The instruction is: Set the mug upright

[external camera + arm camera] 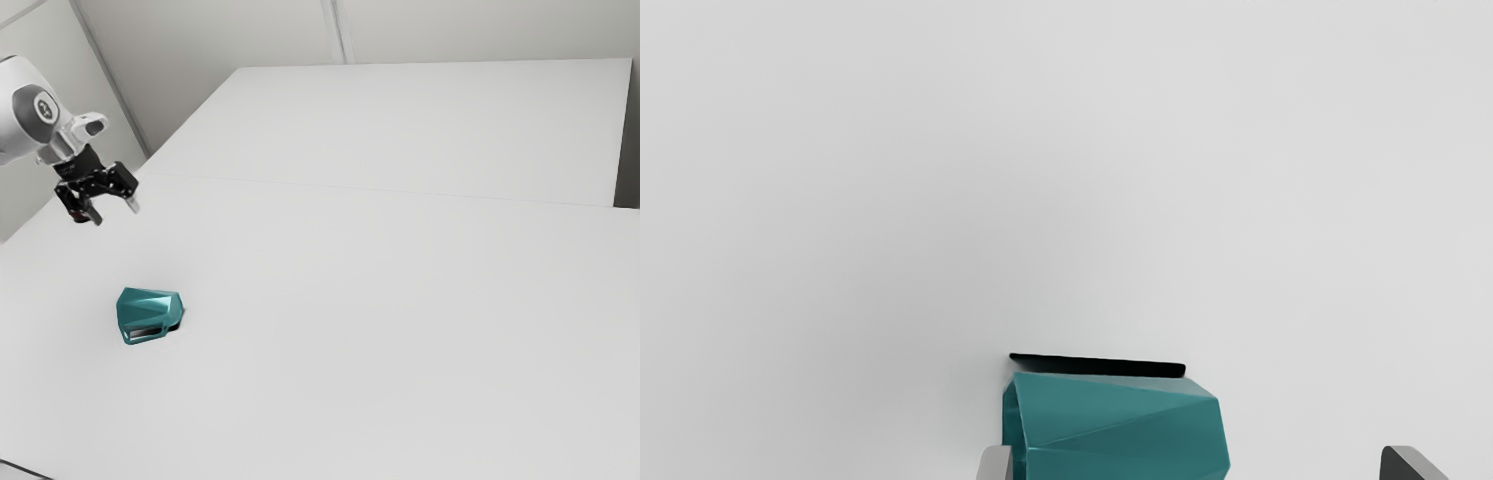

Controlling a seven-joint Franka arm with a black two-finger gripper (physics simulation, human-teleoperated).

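Note:
In the exterior view the black gripper (115, 212) hangs open above the table, up and to the exterior view's left of the mug. The faceted teal mug (150, 306) lies on its side on the table, its handle toward the exterior view's lower edge. From the wrist camera, the gripper (1196, 463) has its fingers wide apart, and the mug (1120, 420) shows beyond and between them, nearer one fingertip, which overlaps the mug's open rim end. Part of the mug is cut off by the picture's edge.
A wide white table (400, 320) lies under the arm, with a white panel (430, 130) along its far side. A dark thin line (25, 469) crosses the exterior view's lower left corner.

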